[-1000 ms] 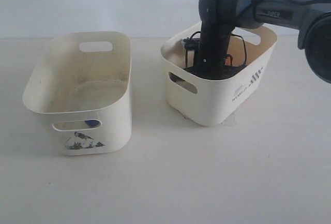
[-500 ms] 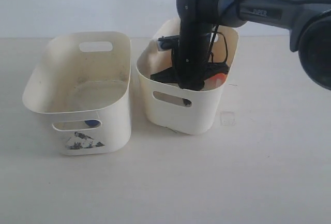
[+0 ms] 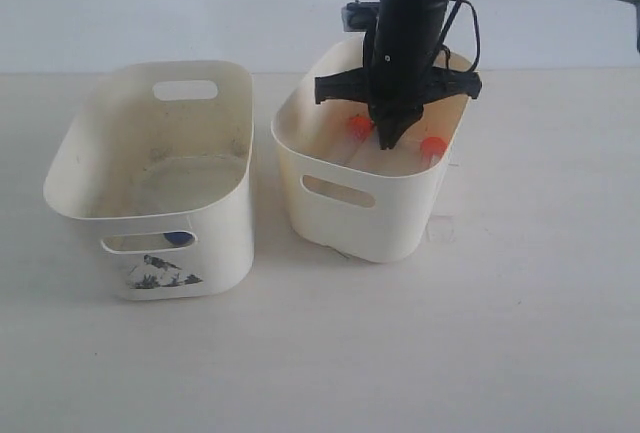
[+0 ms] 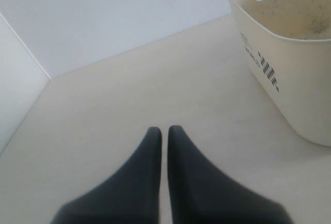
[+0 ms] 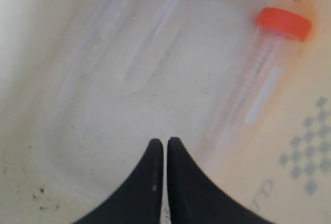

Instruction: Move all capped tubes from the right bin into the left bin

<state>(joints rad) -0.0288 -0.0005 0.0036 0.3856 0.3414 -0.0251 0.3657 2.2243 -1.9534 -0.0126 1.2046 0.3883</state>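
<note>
Left gripper (image 4: 164,131): over bare table (image 4: 103,105), tips pressed together, holding nothing.

Left bin (image 3: 215,253): one blue cap (image 3: 178,239) shows through the front handle slot (image 3: 148,241), so I count one tube delivered. No others visible in there.

Right bin (image 3: 400,223): two orange caps (image 3: 432,145) on the floor. The right wrist view shows an orange-capped tube (image 5: 269,74) lying flat, plus two clear tube bodies (image 5: 150,38) with caps cut off by the frame. At least three to go.

Right gripper (image 5: 165,144): high inside the right bin, near the rim, tips closed on nothing, pointing at bare floor between the tubes.

Estimate: about a quarter done. The next pick needs the fingers spread and lined up over a tube.
</note>
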